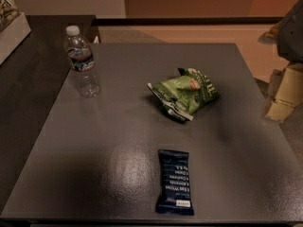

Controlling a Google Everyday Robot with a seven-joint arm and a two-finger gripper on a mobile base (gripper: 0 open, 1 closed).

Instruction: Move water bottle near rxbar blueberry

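Dark table point(118, 141), task not begun, I judge. The gripper point(284, 94) hangs off its right edge; spread or pressed together, I cannot tell. The bottle point(82, 63) stands upright far across from the gripper, and the snack bar point(174, 182) lies nearer it, well apart from the bottle.

Bag point(185, 92) between right-edge gripper point(283, 98) and bottle point(82, 63)

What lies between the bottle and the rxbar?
Only bare table lies between the bottle and the rxbar in the camera view. The chip bag sits off that line, and the gripper is at the picture's right edge.
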